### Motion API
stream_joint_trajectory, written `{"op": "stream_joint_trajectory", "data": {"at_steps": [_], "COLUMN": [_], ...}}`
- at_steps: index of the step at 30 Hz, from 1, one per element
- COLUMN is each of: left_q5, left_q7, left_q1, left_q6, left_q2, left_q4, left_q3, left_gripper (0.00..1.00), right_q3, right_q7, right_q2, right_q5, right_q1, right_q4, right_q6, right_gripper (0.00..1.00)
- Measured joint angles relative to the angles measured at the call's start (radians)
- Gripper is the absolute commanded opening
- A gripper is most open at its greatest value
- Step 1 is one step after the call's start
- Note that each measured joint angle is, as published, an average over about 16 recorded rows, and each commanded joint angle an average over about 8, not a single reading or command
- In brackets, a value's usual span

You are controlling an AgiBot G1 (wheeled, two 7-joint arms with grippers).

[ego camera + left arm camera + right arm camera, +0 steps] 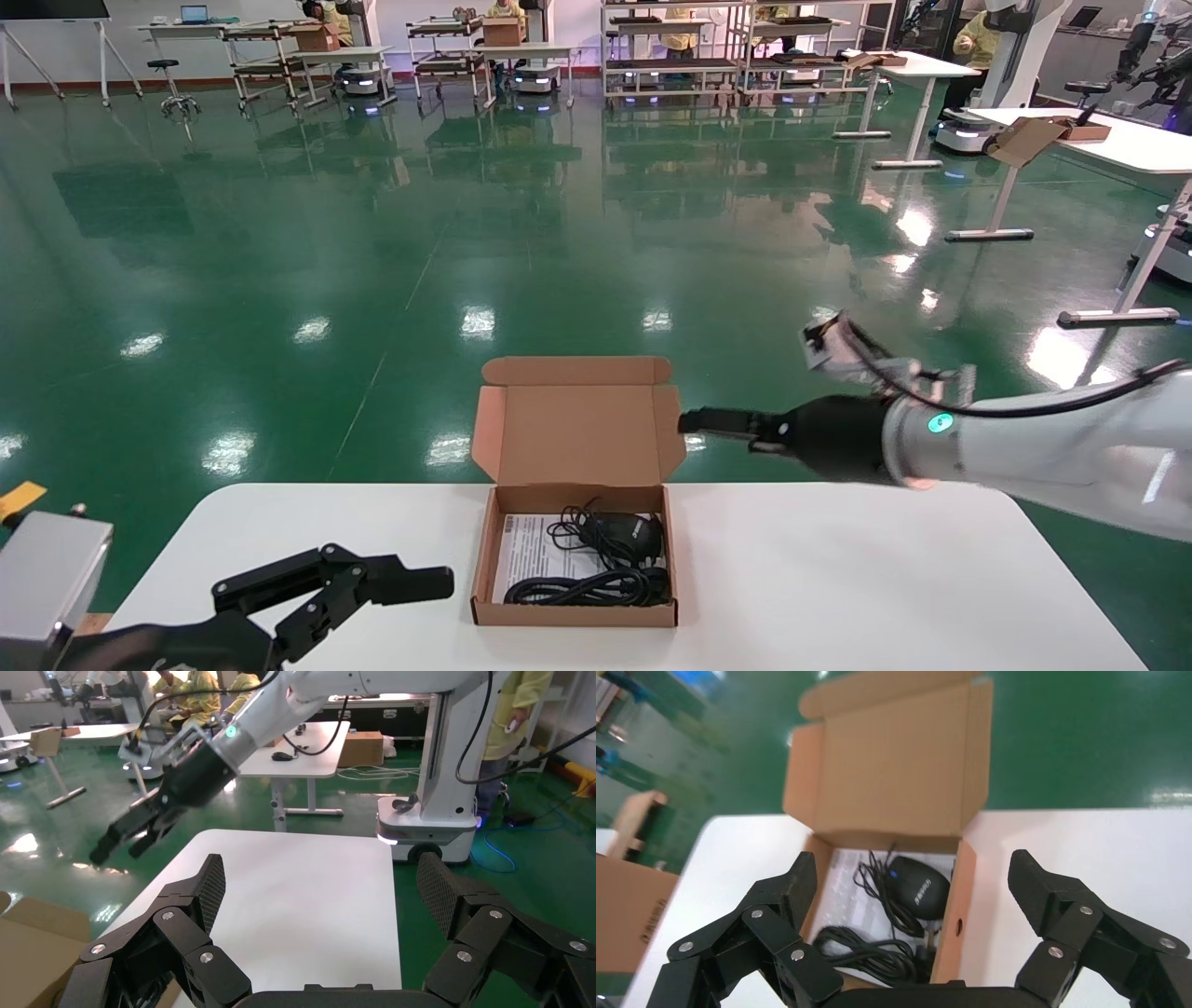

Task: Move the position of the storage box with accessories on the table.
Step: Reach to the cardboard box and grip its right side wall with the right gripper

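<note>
The storage box (483,559), brown cardboard, sits in the middle of the white table (838,578) with its flap lid (577,433) standing up at the far side. Inside lie the accessories: a black mouse (633,533), coiled black cables (587,587) and a white printed sheet (526,550). My right gripper (694,421) hangs open just right of the lid, above the table. In the right wrist view it (914,864) looks down on the box's right wall (951,910) and the mouse (916,885). My left gripper (410,573) hangs open left of the box, nothing in it (321,871).
A grey unit (47,568) sits off the table's near left corner. Green floor lies beyond the far edge. Other white tables (1099,140) with a cardboard box stand far right; carts and shelves line the back wall. Bare tabletop (885,559) spreads right of the box.
</note>
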Motion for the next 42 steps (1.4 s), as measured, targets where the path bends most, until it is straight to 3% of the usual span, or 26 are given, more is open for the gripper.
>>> {"op": "stream_joint_trajectory", "data": {"at_steps": [21, 42], "left_q5": [0.0, 0.0], "left_q7": [0.0, 0.0], "left_q1": [0.0, 0.0], "left_q6": [0.0, 0.0], "left_q2": [0.0, 0.0], "left_q4": [0.0, 0.0], "left_q3": [0.0, 0.0], "left_gripper": [1.0, 1.0], "right_q3": [-0.052, -0.091], "right_q7": [0.067, 0.12], "right_q2": [-0.056, -0.058], "right_q5": [-0.063, -0.059], "right_q1": [-0.147, -0.254], "right_q4": [0.122, 0.194], "right_q6": [0.135, 0.194], "right_gripper": [1.0, 1.0]}}
